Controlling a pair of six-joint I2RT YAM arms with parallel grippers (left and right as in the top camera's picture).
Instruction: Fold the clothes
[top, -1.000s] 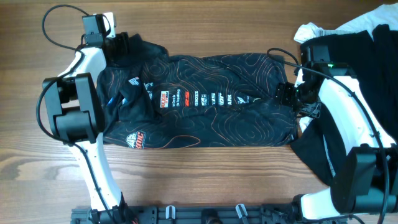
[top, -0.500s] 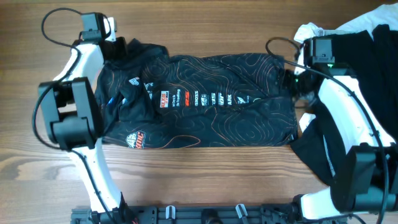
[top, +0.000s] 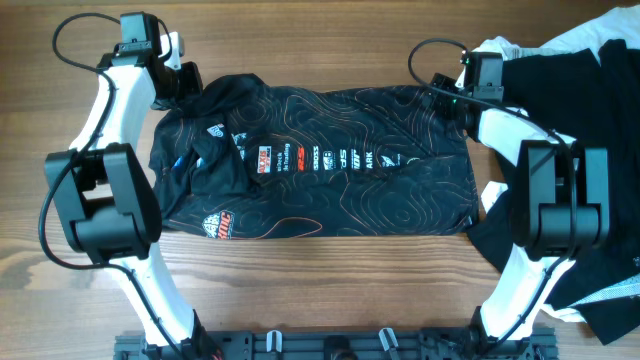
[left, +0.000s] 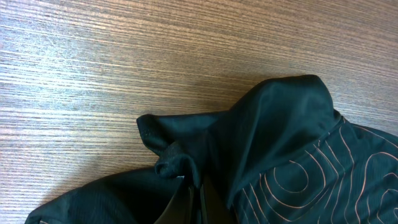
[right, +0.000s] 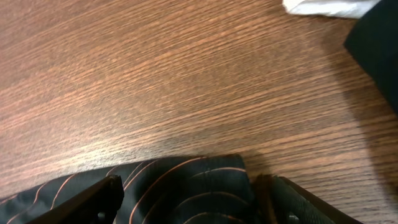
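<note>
The black jersey (top: 330, 190) with thin orange wavy lines and a row of logos lies spread flat across the middle of the table. My left gripper (top: 188, 82) is at its far left corner, shut on a bunched fold of the black fabric (left: 292, 143); the left wrist view shows the jaws (left: 194, 196) pinched together on the cloth. My right gripper (top: 452, 100) is at the far right corner, open. Its fingers (right: 102, 196) stand on either side of the jersey's corner (right: 205, 199), which lies flat on the wood.
A heap of other clothes, black (top: 590, 90) with a white one (top: 500, 48) at its edge, lies at the right side of the table. The white cloth (right: 323, 6) and a black garment (right: 379, 43) show beyond the right gripper. Bare wood (top: 320, 40) runs along the far edge.
The left gripper has shut on the jersey's far left corner. The right arm has swung from the jersey's right edge up to its far right corner, jaws still open.
</note>
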